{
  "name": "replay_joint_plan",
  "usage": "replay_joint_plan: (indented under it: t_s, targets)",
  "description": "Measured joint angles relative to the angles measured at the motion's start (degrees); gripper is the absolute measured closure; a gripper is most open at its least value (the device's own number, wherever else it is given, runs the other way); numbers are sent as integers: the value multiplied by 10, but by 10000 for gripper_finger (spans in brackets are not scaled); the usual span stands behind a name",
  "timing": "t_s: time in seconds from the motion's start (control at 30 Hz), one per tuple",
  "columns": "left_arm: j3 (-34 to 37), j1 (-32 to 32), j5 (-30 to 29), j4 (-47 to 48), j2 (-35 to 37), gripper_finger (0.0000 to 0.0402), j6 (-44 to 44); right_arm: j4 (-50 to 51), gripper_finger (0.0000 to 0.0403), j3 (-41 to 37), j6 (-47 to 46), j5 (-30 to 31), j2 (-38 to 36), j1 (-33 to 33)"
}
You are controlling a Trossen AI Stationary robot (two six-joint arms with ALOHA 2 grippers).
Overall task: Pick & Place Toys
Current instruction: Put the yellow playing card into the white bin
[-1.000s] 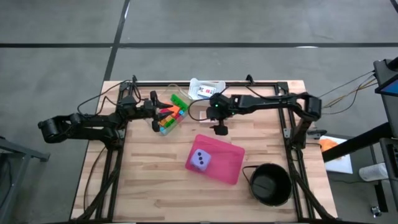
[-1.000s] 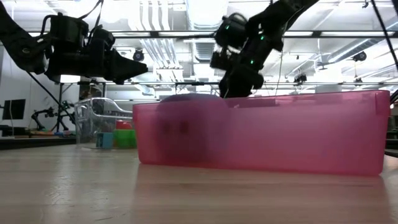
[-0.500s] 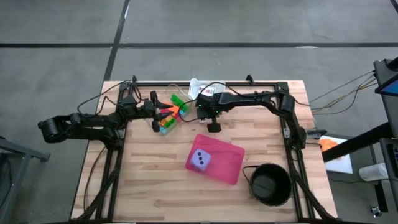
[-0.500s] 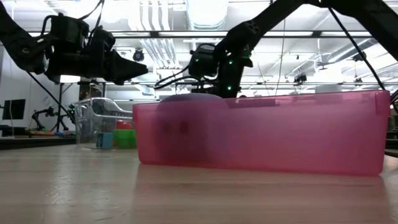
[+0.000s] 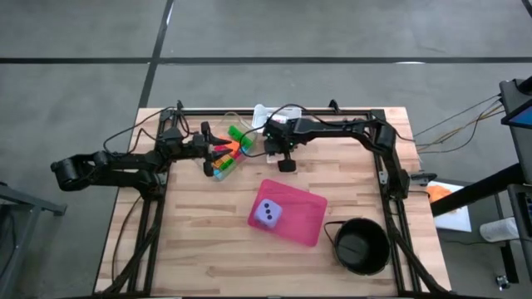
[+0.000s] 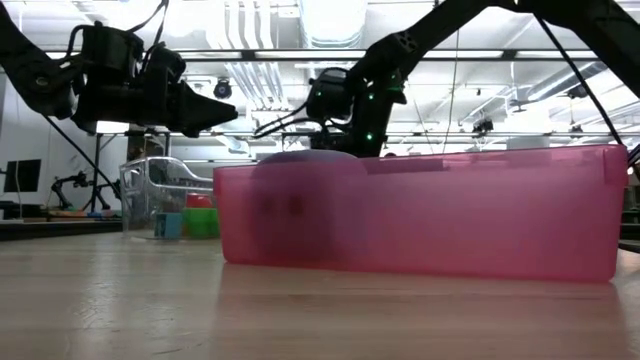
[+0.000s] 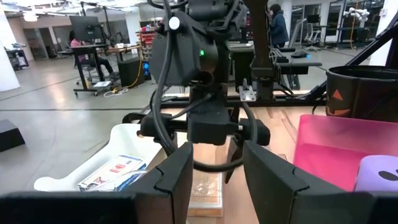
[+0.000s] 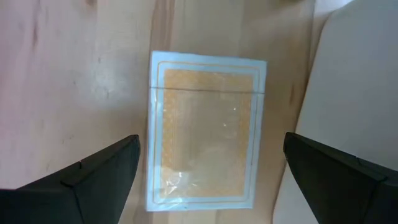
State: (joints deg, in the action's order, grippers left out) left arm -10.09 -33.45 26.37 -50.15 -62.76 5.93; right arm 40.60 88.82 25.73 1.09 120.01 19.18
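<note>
Small bricks [image 5: 226, 153] in green, orange, red and blue lie in a clear container [image 6: 160, 195] at the table's far left-centre. My left gripper [image 7: 217, 155] is open and empty, above and beside that container [image 5: 218, 170]. My right gripper [image 8: 211, 140] is open and points down over a flat wrapped card box [image 8: 208, 130] lying on the table, a finger on either side and apart from it. In the high view it [image 5: 285, 164] is just right of the bricks. The lilac die [image 5: 268, 214] rests in the pink tray [image 5: 307, 224].
A white tray [image 5: 264, 116] holding a small printed box [image 7: 112, 174] stands at the far edge. A black round bowl [image 5: 362, 247] stands at the near right. The black frame rails [image 5: 391, 191] run along the table's sides. There is bare wood at the near left.
My right gripper has come down and now stands over the card box. My left arm has kept still.
</note>
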Motion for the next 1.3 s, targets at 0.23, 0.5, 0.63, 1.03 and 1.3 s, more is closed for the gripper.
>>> replay_joint_plan:
  t_s: [0.23, 0.5, 0.63, 1.03, 1.3]
  targets:
    - [0, 0, 0, 0, 0, 260, 0, 6, 7, 0, 4, -26, 0, 10]
    - [0, 0, 0, -1, 0, 260, 0, 2, 7, 4, 13, -32, 24, 12]
    - [0, 0, 0, -1, 0, 260, 0, 3, 7, 4, 16, -28, 27, 10]
    - [0, 0, 0, -2, 0, 260, 2, 17, 6, 0, 10, -19, 9, -10]
    - [0, 0, 0, -1, 0, 260, 2, 11, 6, -1, 2, 2, 16, -28]
